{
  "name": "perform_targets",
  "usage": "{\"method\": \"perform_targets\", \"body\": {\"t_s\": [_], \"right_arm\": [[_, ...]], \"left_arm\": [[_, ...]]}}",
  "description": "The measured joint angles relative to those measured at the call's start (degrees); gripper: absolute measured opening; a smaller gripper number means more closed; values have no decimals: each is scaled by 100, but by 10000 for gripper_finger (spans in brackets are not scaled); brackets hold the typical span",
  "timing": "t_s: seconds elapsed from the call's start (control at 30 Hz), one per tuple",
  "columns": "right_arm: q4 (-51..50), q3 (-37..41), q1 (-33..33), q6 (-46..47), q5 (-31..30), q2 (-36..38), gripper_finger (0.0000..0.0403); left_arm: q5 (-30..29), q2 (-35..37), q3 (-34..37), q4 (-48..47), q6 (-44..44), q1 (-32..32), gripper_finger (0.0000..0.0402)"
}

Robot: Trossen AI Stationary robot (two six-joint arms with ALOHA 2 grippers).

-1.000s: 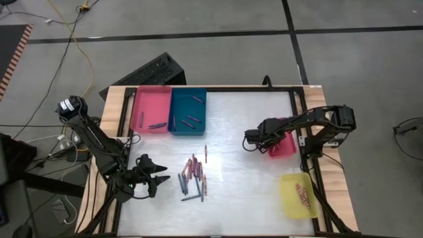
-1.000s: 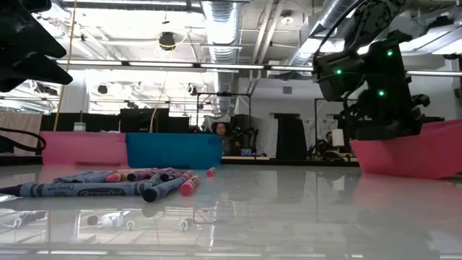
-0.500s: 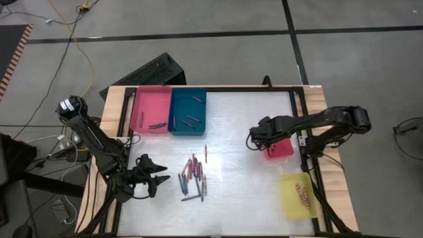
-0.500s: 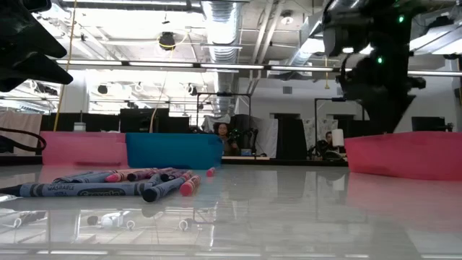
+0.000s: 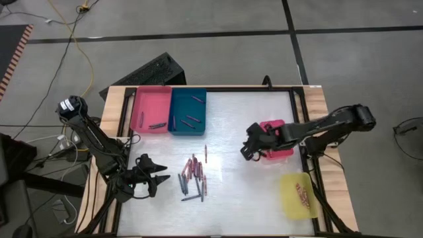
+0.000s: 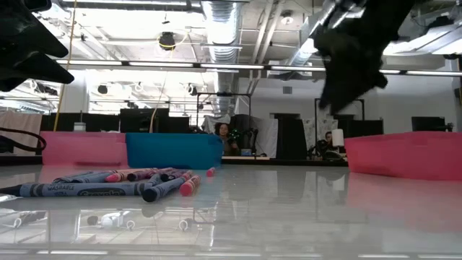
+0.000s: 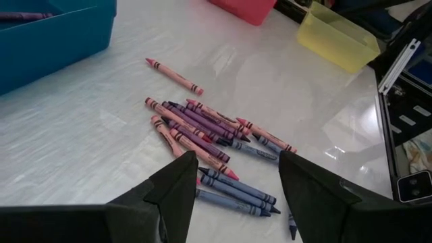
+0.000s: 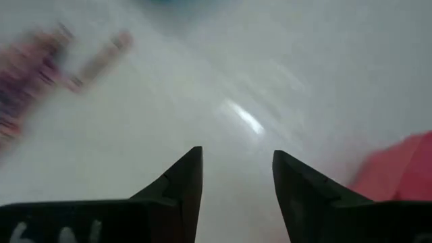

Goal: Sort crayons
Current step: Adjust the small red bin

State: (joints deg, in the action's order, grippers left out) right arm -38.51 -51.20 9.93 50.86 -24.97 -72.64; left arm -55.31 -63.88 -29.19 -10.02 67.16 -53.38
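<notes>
Crayons lie heaped between left gripper and right gripper.

floor: grey, taped | ceiling ducts | far desks: unclear

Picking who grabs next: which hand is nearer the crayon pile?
Left. The left hand sits just beside the crayon pile, open. The right hand is farther off across the table, by the red tray, open and empty.

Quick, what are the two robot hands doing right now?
Left gripper: open, holding nothing, near the crayons.
Right gripper: open, holding nothing.
</notes>
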Motion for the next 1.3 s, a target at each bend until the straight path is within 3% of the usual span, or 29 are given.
{"method": "perform_targets", "body": {"t_s": [0.27,0.57,0.83,1.3], "right_arm": [[-1247,6,-208,720,290,-1070,172],[-2253,4,-327,1452,201,-1259,172],[-1952,4,-271,1434,89,-1246,172],[-2248,4,-1191,1319,-70,-1255,172]], "left_arm": [[60,0,-2,44,4,1,199],[57,0,-1,48,17,0,199],[52,0,0,46,2,1,199],[38,0,-1,42,-2,0,199]]}}
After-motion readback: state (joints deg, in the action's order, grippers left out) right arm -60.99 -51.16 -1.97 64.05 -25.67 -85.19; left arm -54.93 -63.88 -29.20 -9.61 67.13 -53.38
